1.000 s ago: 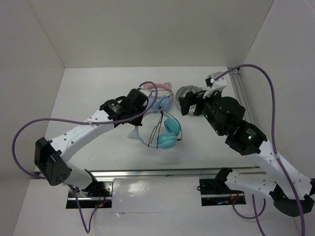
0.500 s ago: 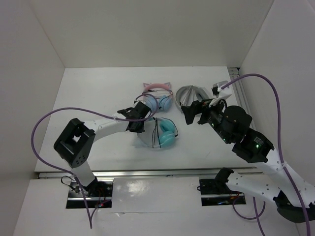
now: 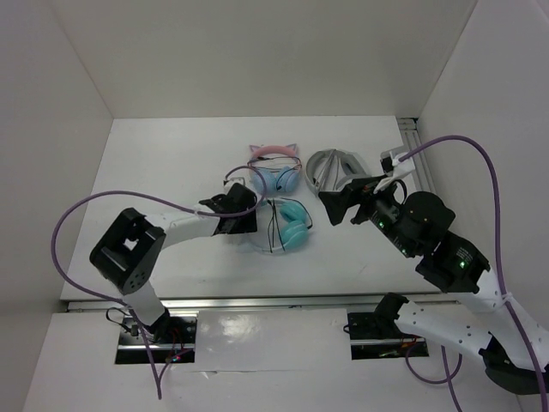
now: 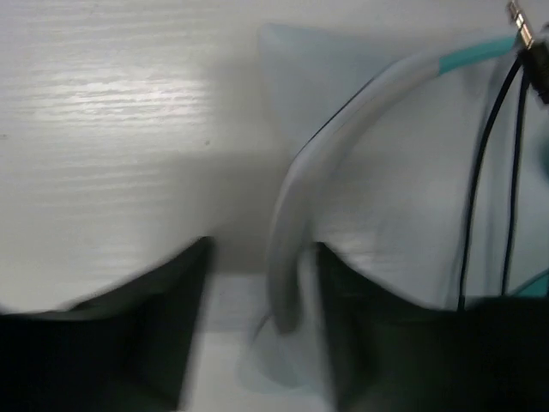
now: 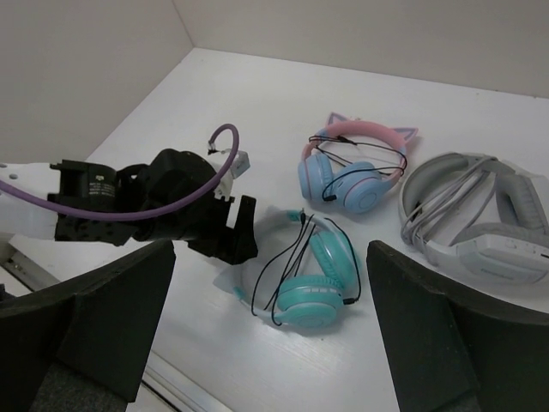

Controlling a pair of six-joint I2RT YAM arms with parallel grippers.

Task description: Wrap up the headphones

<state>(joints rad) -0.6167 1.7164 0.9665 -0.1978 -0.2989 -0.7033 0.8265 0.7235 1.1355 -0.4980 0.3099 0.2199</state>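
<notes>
The headphones (image 3: 292,225) lie flat on the white table, teal ear cups (image 5: 314,301) side by side, with the thin black cable (image 5: 290,257) looped loosely across them. Their pale headband (image 4: 292,215) curves toward my left gripper (image 3: 244,223), which is low on the table and open. In the left wrist view the left gripper (image 4: 264,262) has a dark finger on either side of the headband's end, which stands nearer the right finger. My right gripper (image 3: 333,206) hovers open to the right of the headphones. In its own view the right gripper (image 5: 270,257) is high above them, holding nothing.
A pink cat-ear pair with light-blue cups (image 3: 276,169) lies just behind the teal pair, its own cable wound on it. A grey-white pair (image 3: 333,163) lies at the back right, also in the right wrist view (image 5: 480,215). Box walls close the table's back and sides.
My left gripper lowered the headphones to the table and has now opened, letting go of the headband. The right gripper has drifted slightly toward the front.
</notes>
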